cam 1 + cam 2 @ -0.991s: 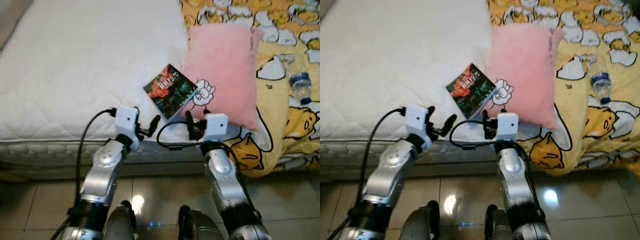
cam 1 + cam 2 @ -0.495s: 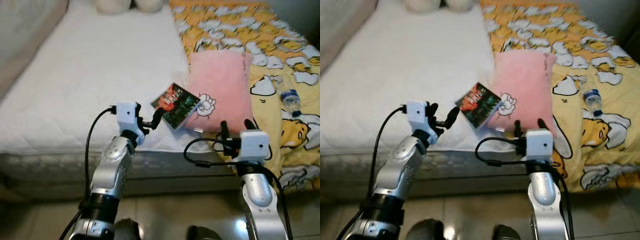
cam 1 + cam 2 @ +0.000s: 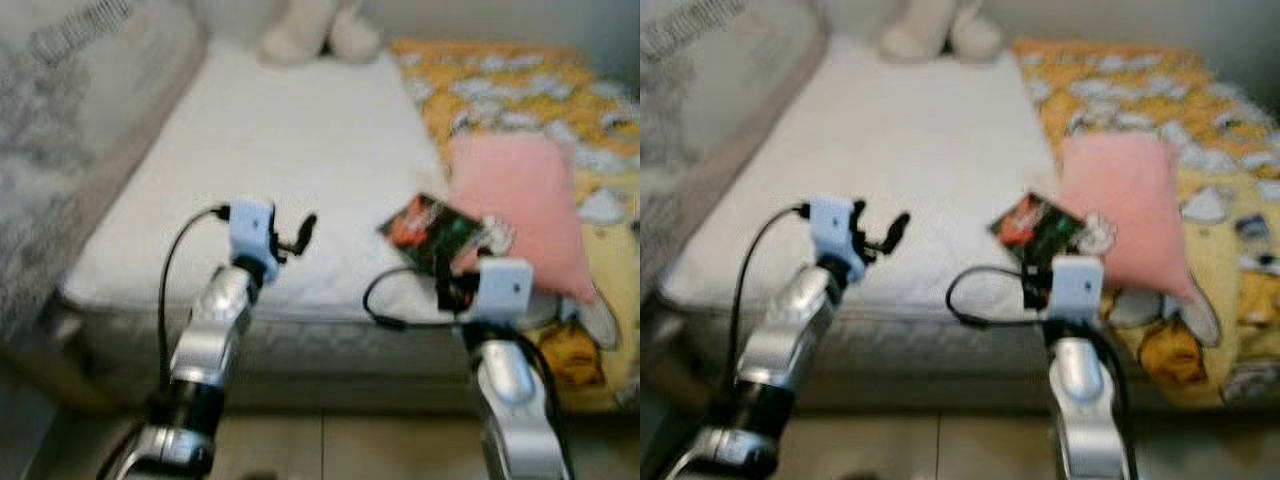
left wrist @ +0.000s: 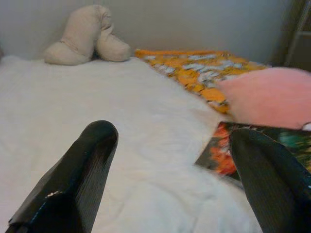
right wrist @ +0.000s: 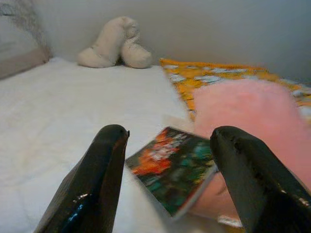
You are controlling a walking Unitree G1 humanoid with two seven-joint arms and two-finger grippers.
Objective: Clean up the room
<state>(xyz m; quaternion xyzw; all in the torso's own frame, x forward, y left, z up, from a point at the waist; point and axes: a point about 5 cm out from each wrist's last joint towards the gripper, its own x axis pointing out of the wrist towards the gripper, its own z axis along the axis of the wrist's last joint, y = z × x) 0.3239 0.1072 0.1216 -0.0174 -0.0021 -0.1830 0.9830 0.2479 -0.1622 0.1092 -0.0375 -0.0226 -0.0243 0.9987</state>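
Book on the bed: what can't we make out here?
- Book cover text: blurred in every view.
- Its far corner: lies on or under the pink pillow; cannot tell which.
- In the eye views, the right gripper overlaps its near edge.

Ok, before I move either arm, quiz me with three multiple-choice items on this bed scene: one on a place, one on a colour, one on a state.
1. Where does the book lie?
A. on the floor
B. on the white mattress, its edge against the pillow
C. on the yellow blanket

2. What colour is the pillow?
A. pink
B. blue
C. grey

3. How is the right gripper set?
A. shut on the book
B. shut, empty
C. open, the book ahead between its fingers

Answers: 1 B, the book rests on white bedding beside the pillow. 2 A, it is plainly pink. 3 C, the right wrist view shows both fingers spread apart.
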